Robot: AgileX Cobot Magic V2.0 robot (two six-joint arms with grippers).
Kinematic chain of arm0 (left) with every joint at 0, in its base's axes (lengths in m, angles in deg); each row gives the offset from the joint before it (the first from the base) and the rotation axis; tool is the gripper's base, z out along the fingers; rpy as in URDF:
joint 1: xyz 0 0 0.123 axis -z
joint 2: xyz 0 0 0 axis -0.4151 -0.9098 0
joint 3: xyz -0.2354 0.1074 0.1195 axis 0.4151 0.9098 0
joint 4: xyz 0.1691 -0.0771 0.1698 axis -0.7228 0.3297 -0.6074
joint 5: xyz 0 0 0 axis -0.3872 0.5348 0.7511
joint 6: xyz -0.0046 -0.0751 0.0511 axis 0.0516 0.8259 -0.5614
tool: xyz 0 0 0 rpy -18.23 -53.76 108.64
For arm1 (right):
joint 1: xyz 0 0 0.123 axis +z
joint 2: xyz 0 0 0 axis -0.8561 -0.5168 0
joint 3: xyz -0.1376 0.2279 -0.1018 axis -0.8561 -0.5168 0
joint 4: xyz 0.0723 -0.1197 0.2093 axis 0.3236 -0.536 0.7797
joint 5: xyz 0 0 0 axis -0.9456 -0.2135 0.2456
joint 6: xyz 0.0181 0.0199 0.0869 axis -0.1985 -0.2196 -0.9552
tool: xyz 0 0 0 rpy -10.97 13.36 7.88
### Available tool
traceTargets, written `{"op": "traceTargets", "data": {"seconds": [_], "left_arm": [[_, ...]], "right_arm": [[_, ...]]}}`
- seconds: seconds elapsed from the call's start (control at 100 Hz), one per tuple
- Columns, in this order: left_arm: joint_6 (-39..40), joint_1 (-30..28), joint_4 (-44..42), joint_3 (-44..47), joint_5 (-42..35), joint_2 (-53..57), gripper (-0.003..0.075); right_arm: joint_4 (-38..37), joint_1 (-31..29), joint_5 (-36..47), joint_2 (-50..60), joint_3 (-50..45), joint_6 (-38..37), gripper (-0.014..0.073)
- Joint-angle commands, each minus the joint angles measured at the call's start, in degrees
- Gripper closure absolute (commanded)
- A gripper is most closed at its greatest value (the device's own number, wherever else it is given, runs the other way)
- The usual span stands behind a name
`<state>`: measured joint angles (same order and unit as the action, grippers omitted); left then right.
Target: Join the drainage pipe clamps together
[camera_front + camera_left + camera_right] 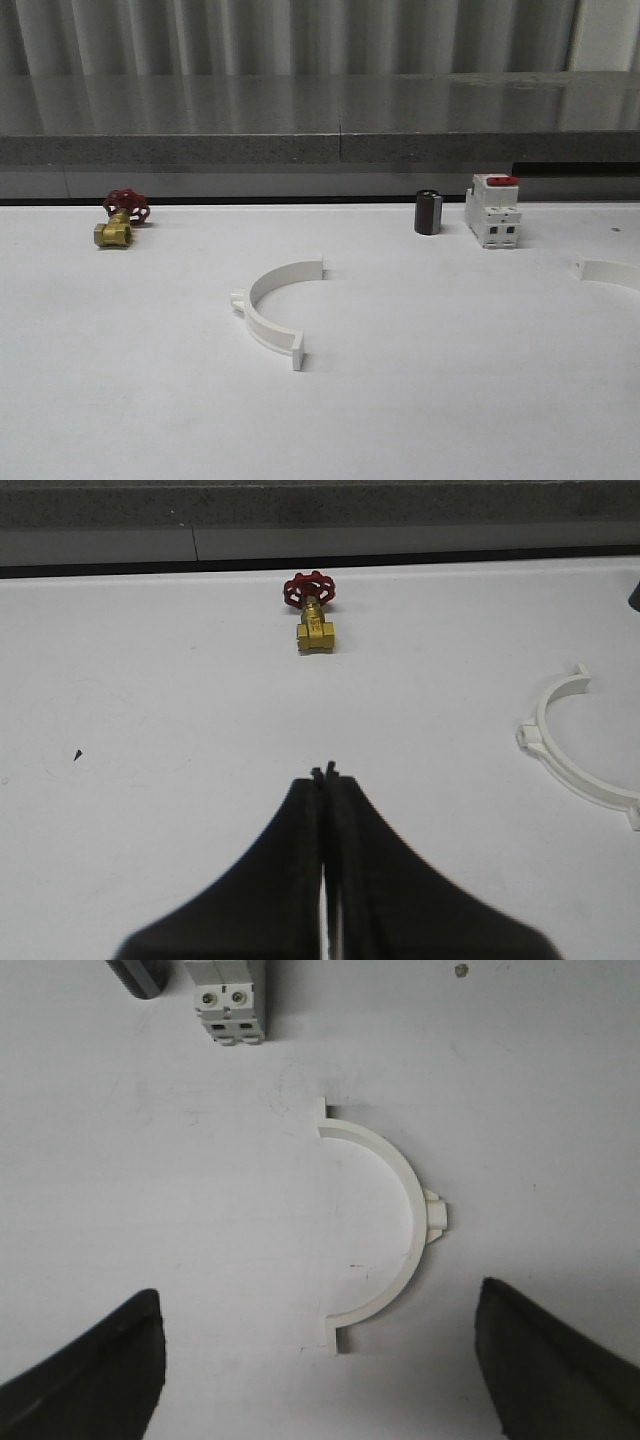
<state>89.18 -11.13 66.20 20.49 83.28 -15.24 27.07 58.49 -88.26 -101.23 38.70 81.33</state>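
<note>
In the right wrist view, the right gripper (320, 1360) has its jaws wide apart at the lower corners, one clamp half (385, 1225) lying on the bench (150, 1190) between and beyond them. The left gripper (325, 772) jaws are pressed together, empty; the other clamp half (575, 750) lies right of them. Farther up sits a brass valve (314, 608).

The white table (420, 400) carries five loose things. A white half-ring clamp (272, 308) lies near its centre, open toward three o'clock. A second half-ring (610, 271) lies at the three o'clock edge, well apart. A brass valve with a red handwheel (119, 218) sits at ten o'clock. At one o'clock a dark cylinder (428, 212) stands just beside a white switch with a red top (492, 210).
</note>
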Motion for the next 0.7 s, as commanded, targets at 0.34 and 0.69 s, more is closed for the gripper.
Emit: {"op": "traceTargets", "data": {"seconds": [0.34,0.69], "left_arm": [[0.02,-0.13,-0.21,-1.55,-4.24,0.02,0.0740],[0.02,-0.13,-0.21,-1.55,-4.24,0.02,0.0740]], "right_arm": [[0.17,-7.30,-0.68,-18.07,10.64,7.36,-0.0031],[0.21,-7.94,1.29,-26.34,10.64,9.50,-0.0031]]}}
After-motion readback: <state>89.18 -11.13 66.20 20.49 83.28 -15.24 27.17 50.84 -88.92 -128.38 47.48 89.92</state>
